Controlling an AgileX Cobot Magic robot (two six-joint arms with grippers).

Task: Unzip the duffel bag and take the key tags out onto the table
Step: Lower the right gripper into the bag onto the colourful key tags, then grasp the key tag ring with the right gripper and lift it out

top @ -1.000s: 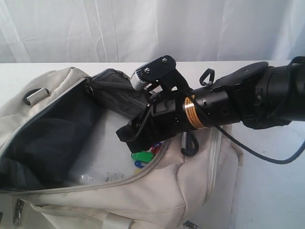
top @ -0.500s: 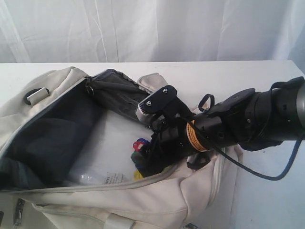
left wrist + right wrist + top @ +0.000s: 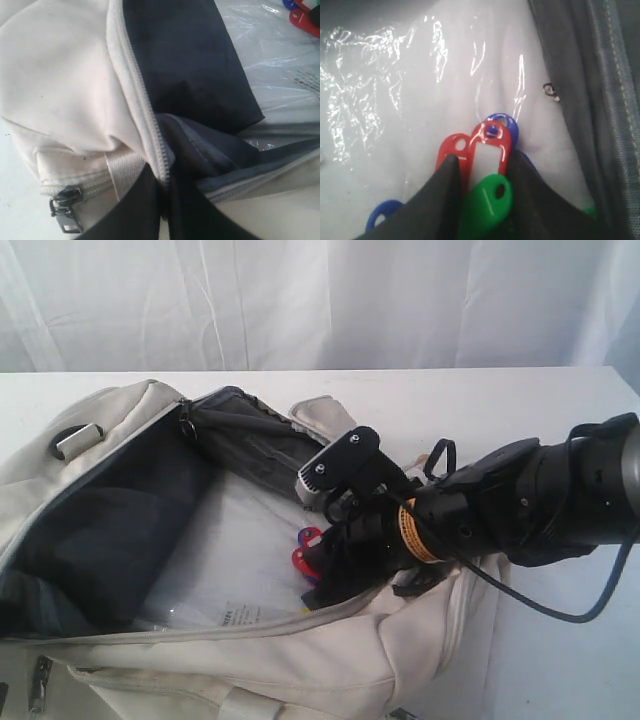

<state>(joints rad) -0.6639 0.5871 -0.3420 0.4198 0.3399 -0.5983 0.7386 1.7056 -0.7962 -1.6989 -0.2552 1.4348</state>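
Observation:
The cream duffel bag [image 3: 330,660] lies unzipped on the white table [image 3: 560,660], its dark lining showing. The key tags [image 3: 306,558] lie inside it near the front edge of the opening, and only red, blue and yellow ones show in the exterior view. My right gripper [image 3: 318,575] reaches down into the bag. In the right wrist view it [image 3: 482,162] is closing on the key tags [image 3: 487,200], with a green and a red tag between its fingers. My left gripper [image 3: 162,180] is shut on the duffel bag's [image 3: 55,75] zip edge at one end of the opening.
A clear plastic-wrapped white packet [image 3: 230,560] lines the bag's floor under the tags. A metal buckle and black ring [image 3: 75,440] sit on the bag's far left end. A side-pocket zip pull [image 3: 62,210] hangs near the left gripper. White curtain behind the table.
My right gripper has dropped from above the opening down into the bag and is closing round the key tags. The left gripper has not moved.

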